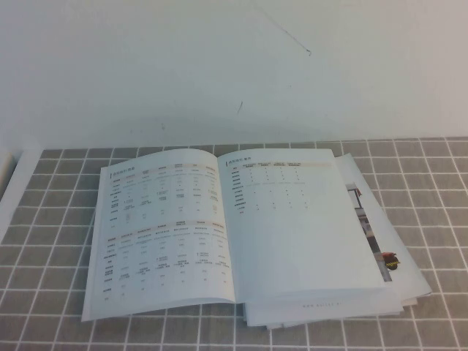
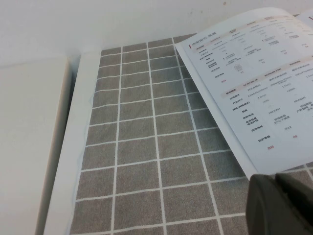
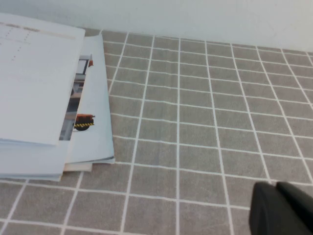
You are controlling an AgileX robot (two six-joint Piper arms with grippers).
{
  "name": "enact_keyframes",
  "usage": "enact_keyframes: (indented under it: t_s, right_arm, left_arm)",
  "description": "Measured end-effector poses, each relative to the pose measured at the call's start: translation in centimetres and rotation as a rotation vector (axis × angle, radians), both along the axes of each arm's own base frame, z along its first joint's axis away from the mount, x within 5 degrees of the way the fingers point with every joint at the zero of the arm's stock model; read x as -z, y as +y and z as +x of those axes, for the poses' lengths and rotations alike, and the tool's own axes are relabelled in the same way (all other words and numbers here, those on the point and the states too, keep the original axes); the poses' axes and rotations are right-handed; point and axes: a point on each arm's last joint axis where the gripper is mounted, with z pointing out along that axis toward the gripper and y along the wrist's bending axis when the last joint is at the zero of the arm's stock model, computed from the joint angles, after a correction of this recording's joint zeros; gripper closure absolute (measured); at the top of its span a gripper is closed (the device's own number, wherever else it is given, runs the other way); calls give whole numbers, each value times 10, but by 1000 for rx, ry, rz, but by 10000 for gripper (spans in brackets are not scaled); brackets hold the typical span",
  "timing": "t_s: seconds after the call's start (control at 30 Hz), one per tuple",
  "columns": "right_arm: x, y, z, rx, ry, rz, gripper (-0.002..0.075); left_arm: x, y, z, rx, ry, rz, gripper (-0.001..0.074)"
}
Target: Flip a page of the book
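The book [image 1: 227, 227] lies open on the grey checked cloth in the high view. Its left side [image 1: 164, 234] is dense with tables. The page [image 1: 300, 227] on the right has a short table at its top and is blank below, lying flat. Neither gripper shows in the high view. My left gripper [image 2: 279, 183] is shut and empty, well above the cloth just off the near left corner of the book [image 2: 254, 98]. My right gripper [image 3: 276, 188] is shut and empty over bare cloth, well to the right of the page [image 3: 34, 78].
White booklets with a red-and-black photo [image 1: 387, 259] stick out from under the book's right side and also show in the right wrist view [image 3: 88, 122]. The checked cloth [image 1: 58, 219] ends at a white surface on the left [image 2: 29, 147]. A white wall stands behind.
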Motion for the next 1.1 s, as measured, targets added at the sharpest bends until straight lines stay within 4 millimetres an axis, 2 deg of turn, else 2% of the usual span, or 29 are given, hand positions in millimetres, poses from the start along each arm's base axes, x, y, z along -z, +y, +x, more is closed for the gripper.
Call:
enact_keyframes:
  t_s: [0.3, 0.77, 1.1]
  right_arm:
    - [0, 2, 0, -5, -1, 58, 729]
    - [0, 1, 0, -2, -1, 21, 729]
    - [0, -5, 0, 10, 1, -125, 729]
  left_arm:
    - [0, 0, 0, 0, 0, 0, 738]
    - [0, 0, 0, 0, 0, 0, 738]
    - [0, 0, 0, 0, 0, 0, 738]
